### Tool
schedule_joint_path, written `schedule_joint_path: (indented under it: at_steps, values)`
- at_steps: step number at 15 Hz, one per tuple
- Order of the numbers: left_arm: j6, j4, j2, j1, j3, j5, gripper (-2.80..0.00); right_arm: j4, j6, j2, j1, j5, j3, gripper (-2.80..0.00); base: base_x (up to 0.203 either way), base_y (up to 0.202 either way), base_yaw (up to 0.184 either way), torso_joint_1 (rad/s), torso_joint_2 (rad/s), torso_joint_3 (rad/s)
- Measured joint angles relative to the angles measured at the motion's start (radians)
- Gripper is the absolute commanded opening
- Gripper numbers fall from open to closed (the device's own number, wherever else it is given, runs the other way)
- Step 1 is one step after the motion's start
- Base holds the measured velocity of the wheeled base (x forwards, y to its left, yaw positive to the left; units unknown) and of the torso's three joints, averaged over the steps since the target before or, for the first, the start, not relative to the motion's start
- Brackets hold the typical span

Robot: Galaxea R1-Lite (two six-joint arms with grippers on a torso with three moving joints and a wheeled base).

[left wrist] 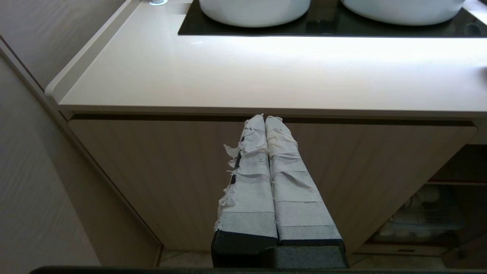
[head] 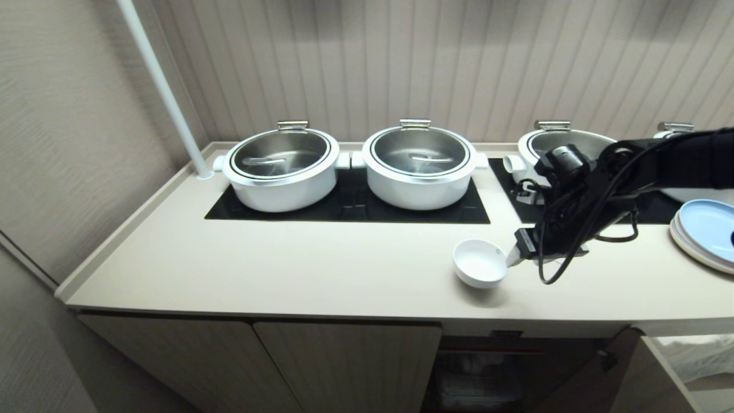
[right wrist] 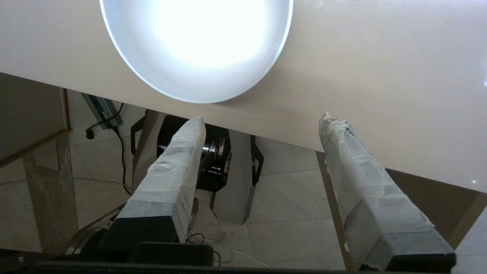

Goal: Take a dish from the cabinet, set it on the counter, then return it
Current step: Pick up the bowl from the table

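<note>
Head view: the counter (head: pixel 287 269) runs wide and cream-beige under four large white pots (head: pixel 281 169) on black cooktop panels (head: pixel 350 206), with pale blue plates (head: pixel 708 232) stacked at its right end. Below, the cabinet (head: pixel 344 361) stands with its right-hand compartment open. The right gripper (right wrist: pixel 262 125) hovers just beside the dish (head: pixel 480 263), taped fingers spread wide and holding nothing; the small white bowl sits upright on the counter, near the front edge and apart from the pots. By the look of it, the set-down is done and the return leg comes next: the pincer must close again on the bowl's rim and carry it down past the counter's lip into the open compartment. Bare counter lies left of the bowl. The left gripper (left wrist: pixel 266 121) is parked low before the closed doors, fingers pressed together, empty.
</note>
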Motion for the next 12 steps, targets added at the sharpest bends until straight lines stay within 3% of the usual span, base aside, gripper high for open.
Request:
schedule_joint_path:
  at_steps: [12]
  values:
    - [0.000, 0.000, 0.000, 0.000, 0.000, 0.000, -2.80, -0.075, 0.008, 0.093, 0.004, -0.023, -0.018, 0.00, 0.000, 0.000, 0.000, 0.000, 0.00, 0.000]
